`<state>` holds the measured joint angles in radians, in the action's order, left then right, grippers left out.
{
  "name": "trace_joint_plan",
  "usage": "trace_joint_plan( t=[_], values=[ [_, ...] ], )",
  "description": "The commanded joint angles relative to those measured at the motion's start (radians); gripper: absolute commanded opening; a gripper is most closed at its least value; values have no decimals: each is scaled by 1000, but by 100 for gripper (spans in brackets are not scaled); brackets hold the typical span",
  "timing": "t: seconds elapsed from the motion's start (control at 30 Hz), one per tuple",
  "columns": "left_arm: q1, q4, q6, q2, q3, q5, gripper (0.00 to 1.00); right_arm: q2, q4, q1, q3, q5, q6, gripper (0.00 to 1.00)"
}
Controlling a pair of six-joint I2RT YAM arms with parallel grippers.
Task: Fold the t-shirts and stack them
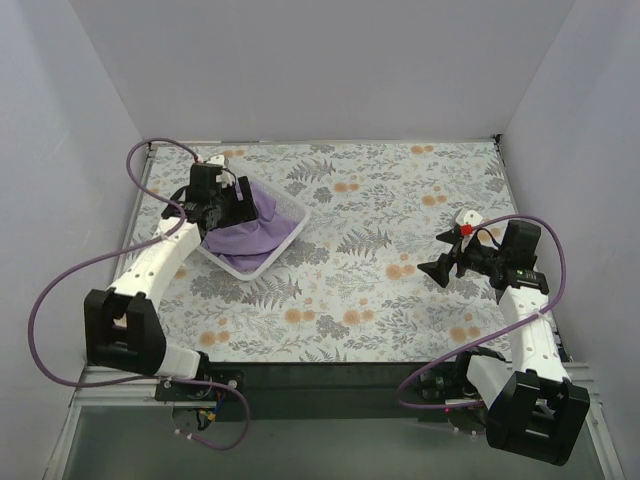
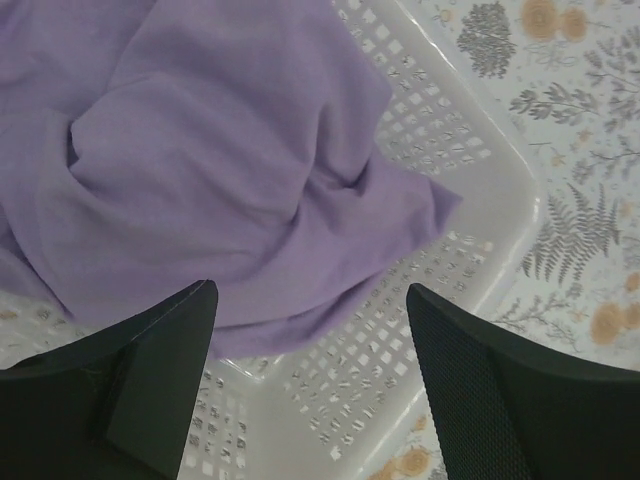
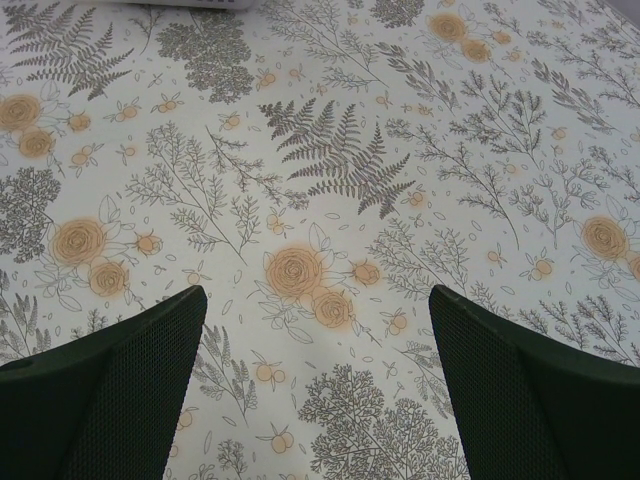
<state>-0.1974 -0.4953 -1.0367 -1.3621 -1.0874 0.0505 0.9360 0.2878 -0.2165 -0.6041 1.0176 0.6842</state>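
Note:
A lavender-purple t-shirt (image 1: 255, 228) lies crumpled inside the white lattice basket (image 1: 244, 268) at the left of the table. In the left wrist view the t-shirt (image 2: 200, 170) fills most of the basket (image 2: 470, 130). My left gripper (image 1: 222, 205) hovers over the basket's left part, open, its fingers (image 2: 150, 370) spread above the cloth's near edge with nothing between them (image 2: 312, 290). My right gripper (image 1: 444, 262) hangs over the bare floral tablecloth at the right, wide open and empty (image 3: 318, 292).
The floral tablecloth (image 1: 380, 210) covers the table. A purple cable (image 1: 70, 290) loops beside the left arm. The enclosure walls stand close at the left, back and right. The near table edge is a dark strip (image 1: 330, 375).

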Motion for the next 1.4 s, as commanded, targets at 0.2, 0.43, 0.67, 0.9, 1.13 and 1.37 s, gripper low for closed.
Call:
trace_joint_plan(
  t=[0.2, 0.43, 0.67, 0.9, 1.13, 1.37],
  values=[
    [-62, 8, 168, -350, -224, -173, 59, 6, -3, -4, 0, 19, 15, 98],
    [-154, 7, 240, -320, -286, -297, 0, 11, -2, -17, 1, 16, 15, 98],
    [-246, 139, 193, -22, -474, -132, 0, 21, -2, -20, -5, 24, 11, 98],
    [-303, 279, 24, -71, -730, 242, 0, 24, -3, -30, -5, -2, 0, 98],
    [-332, 285, -22, -224, -927, 284, 0, 27, -9, -47, -8, -20, -8, 98],
    [-376, 285, 0, -197, -642, 316, 0, 26, -21, -60, -8, -43, -28, 98]
  ],
)
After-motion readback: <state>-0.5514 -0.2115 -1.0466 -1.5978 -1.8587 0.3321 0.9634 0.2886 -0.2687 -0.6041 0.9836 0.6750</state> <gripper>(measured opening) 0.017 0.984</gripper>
